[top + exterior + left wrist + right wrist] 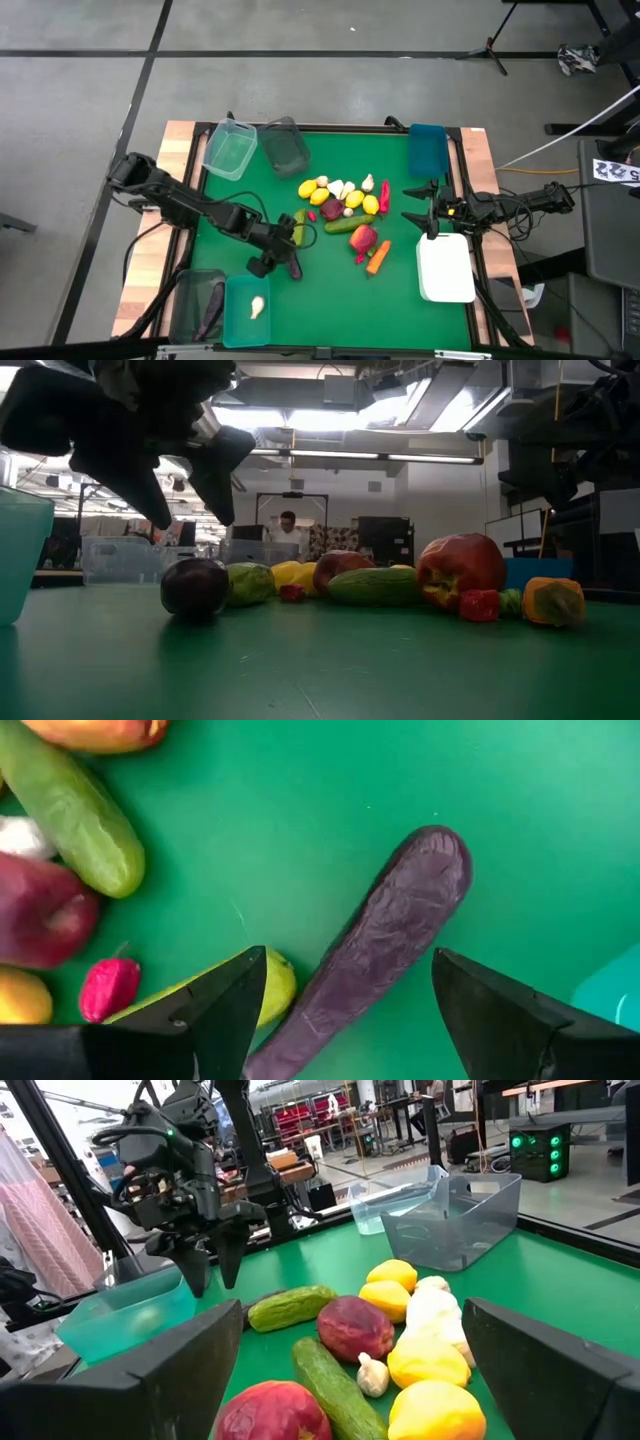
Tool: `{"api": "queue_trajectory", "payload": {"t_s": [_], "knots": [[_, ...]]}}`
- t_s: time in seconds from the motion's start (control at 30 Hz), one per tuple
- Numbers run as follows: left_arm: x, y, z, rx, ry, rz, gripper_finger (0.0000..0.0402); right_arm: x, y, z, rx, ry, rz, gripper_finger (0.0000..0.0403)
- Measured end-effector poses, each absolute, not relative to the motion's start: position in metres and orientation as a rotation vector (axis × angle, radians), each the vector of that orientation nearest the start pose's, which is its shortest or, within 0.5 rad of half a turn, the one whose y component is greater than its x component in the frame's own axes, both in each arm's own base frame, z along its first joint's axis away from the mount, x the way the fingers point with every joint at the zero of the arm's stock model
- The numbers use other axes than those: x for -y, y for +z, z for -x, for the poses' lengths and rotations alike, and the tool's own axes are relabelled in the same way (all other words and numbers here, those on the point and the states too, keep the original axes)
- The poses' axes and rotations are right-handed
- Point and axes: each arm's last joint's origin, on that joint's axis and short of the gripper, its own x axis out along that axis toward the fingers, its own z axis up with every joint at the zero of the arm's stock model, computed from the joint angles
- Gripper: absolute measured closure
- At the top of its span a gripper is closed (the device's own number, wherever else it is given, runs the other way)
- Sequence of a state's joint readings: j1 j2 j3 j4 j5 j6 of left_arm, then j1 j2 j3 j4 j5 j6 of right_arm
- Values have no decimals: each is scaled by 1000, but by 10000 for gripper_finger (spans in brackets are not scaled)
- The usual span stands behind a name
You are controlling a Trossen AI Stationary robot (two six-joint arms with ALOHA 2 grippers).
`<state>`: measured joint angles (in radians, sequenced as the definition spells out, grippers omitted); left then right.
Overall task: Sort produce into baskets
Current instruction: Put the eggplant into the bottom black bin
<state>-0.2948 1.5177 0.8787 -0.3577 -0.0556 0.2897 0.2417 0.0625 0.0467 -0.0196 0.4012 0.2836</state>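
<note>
While my left arm reaches in from the left edge of the high view toward the table's lower middle, its gripper [281, 258] hangs just above the mat with fingers spread, nothing between them. Through the left wrist view I see the two dark fingers [215, 1010] straddling an eggplant [385, 945] lying flat on the green mat [300, 810]; the fingers stand to either side of it, and I cannot tell if they touch it. The eggplant is dark purple, long and wrinkled, with its rounded end pointing away from the gripper. In the low view that gripper [180, 490] sits in the upper left of the frame, fingertips pointing down just above the eggplant's dark end. Just beside one finger lies a cucumber's pale green tip [275, 985], with a small red fruit [108, 988] near it. The rest of the produce is heaped at the centre of the high view: lemons [322, 187], garlic [368, 183], a second cucumber [347, 225], a red fruit [363, 238] and a carrot [378, 258]. At the lower left a teal tub [247, 310] holds one pale piece, and a grey tub [195, 303] beside it holds another eggplant. My right arm waits at the right edge, its gripper [420, 207] wide open and empty, just above the white tray [445, 268].
</note>
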Motion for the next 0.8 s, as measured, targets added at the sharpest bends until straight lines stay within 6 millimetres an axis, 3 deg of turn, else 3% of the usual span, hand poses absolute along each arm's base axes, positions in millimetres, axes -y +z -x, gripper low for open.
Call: {"api": "queue_trajectory", "payload": {"t_s": [0.6,0.8], "knots": [[81,138,-297,-1042,-503,-572,123,-11,173,-96,-4,-195,-272,27],[81,136,-297,-1048,-502,-571,163,-11,173,-96,-3,-198,-272,27]]}}
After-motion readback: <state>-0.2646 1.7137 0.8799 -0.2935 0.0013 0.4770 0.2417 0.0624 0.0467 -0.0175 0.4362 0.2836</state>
